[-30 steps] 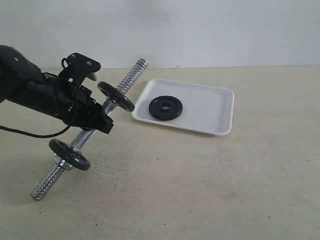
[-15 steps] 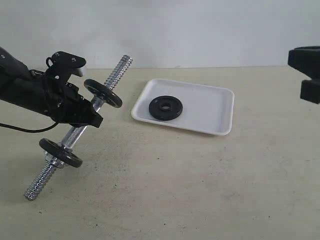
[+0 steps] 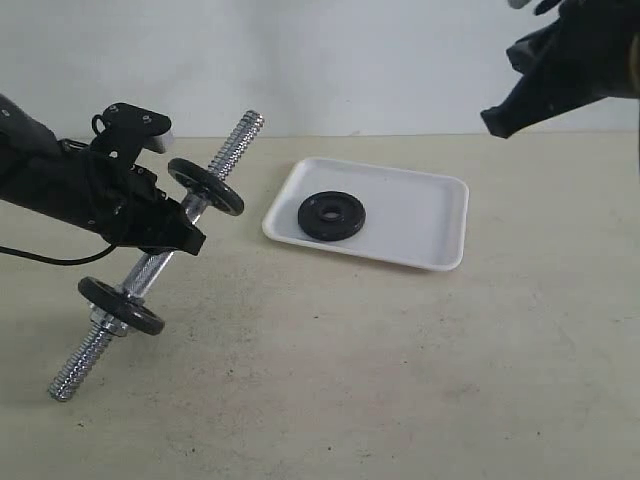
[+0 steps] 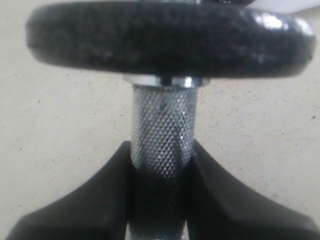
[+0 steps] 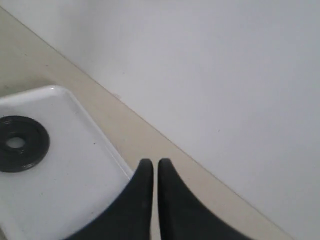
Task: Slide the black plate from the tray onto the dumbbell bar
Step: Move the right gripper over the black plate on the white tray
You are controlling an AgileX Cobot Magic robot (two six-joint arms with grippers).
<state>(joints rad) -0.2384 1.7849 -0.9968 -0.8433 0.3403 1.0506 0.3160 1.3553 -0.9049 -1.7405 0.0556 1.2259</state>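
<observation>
The black plate lies flat in the tray, in the half nearer the dumbbell bar, with its centre hole facing up. The tray rests on the desk, close to the wall.

Surroundings and obstructions:
- The left gripper is clamped on the knurled middle of the dumbbell bar and holds it tilted. The upper threaded end points towards the wall, just beside the tray's near corner. The lower threaded end is down by the desk; you cannot tell whether it touches.
- Two further black discs sit on the bar. The upper disc is between the left gripper and the upper threaded end. The lower disc is between the gripper and the lower end.
- The tray's low rim and a strip of bare desk lie between the black plate and the bar.
- The right gripper hangs high over the far right of the desk, well apart from the plate. Its jaws are pressed together with nothing between them.

View differences:
- The left wrist view shows the grip in detail. Both black fingers press the knurled shaft from either side, and the upper disc appears edge-on just beyond them with a metal collar under it. The tray interior is hidden here.
- The right wrist view shows the closed finger tips over the tray's rim, with the black plate at the frame edge. The bar is outside this view.
- Only the exterior view shows both arms, the bar and the tray together.
</observation>
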